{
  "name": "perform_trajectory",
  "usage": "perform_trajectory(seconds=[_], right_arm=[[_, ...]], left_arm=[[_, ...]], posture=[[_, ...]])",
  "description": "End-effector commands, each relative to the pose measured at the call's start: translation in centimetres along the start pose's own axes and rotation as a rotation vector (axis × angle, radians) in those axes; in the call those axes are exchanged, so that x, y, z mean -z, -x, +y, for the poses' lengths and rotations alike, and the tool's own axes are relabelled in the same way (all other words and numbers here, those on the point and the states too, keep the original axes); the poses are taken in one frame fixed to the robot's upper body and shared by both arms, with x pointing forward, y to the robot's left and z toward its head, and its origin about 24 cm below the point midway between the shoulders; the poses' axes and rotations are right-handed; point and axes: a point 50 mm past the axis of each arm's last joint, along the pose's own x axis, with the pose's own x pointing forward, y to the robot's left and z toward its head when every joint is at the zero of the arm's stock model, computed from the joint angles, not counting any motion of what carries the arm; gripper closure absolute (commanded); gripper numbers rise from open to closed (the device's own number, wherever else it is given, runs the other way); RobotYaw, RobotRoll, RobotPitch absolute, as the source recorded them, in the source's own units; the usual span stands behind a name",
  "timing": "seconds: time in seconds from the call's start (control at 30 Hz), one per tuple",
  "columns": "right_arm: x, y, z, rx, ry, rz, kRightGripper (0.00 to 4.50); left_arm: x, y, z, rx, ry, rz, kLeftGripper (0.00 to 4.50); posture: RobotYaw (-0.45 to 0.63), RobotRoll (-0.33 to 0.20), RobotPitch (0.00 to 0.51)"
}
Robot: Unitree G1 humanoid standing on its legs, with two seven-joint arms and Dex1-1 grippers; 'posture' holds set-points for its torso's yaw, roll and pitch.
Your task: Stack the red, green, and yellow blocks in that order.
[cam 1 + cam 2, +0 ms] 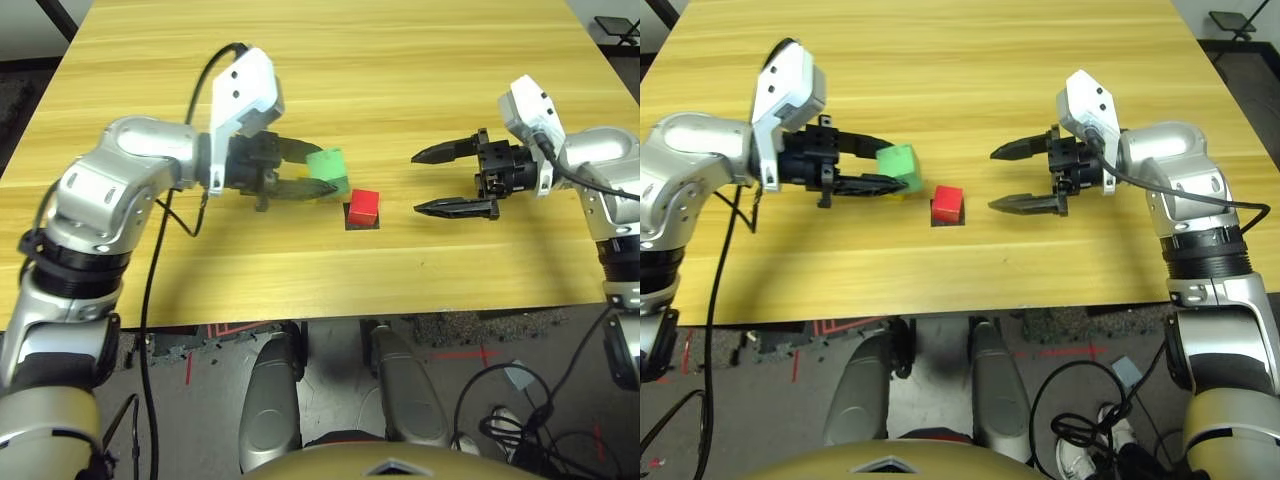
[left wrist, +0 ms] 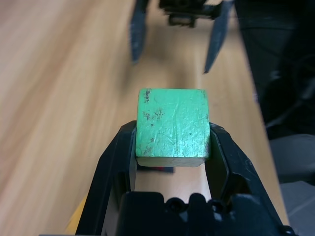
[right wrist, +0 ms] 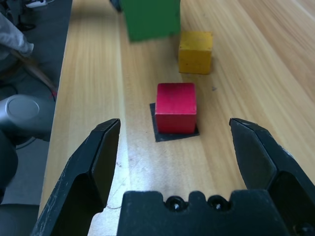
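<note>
The red block (image 1: 364,205) sits on a small black patch (image 1: 361,221) on the light wood counter (image 1: 400,80). The left pincer (image 1: 325,172) squeezes the scratched green block (image 1: 328,164) well above the counter. The yellow block (image 3: 195,51) lies beyond. The right pincer (image 1: 432,181) is wide open, holding nothing.

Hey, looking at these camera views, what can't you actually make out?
- Yellow block: in the head views the left gripper and green block hide nearly all of it.
- Black patch: the red block covers most of it.
- Right gripper: blurred in the left wrist view.
</note>
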Motion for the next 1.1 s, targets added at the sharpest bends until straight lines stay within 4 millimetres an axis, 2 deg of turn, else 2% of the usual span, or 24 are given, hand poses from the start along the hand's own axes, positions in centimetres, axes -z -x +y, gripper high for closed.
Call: perform_trajectory(seconds=[0.03, 0.27, 0.67, 1.1], right_arm=[[-0.4, 0.3, 0.5, 0.004, 0.007, -0.004, 0.0], [-0.7, 0.5, 1.2, 0.016, -0.002, -0.002, 0.0], [-0.7, 0.9, 1.8, 0.037, -0.016, 0.01, 0.0], [-0.8, 1.0, 1.8, 0.048, -0.024, 0.011, 0.0]], left_arm=[[0.2, -0.9, 0.4, 0.065, -0.039, 0.008, 2.43], [1.0, -2.4, 1.8, 0.13, -0.067, 0.009, 2.43], [2.3, -3.3, 4.1, 0.129, -0.153, 0.052, 2.43], [3.0, -3.9, 4.4, 0.127, -0.173, 0.075, 2.43]], posture=[[0.11, -0.02, 0.255], [0.06, -0.031, 0.259], [0.03, -0.045, 0.254], [0.02, -0.051, 0.263]])
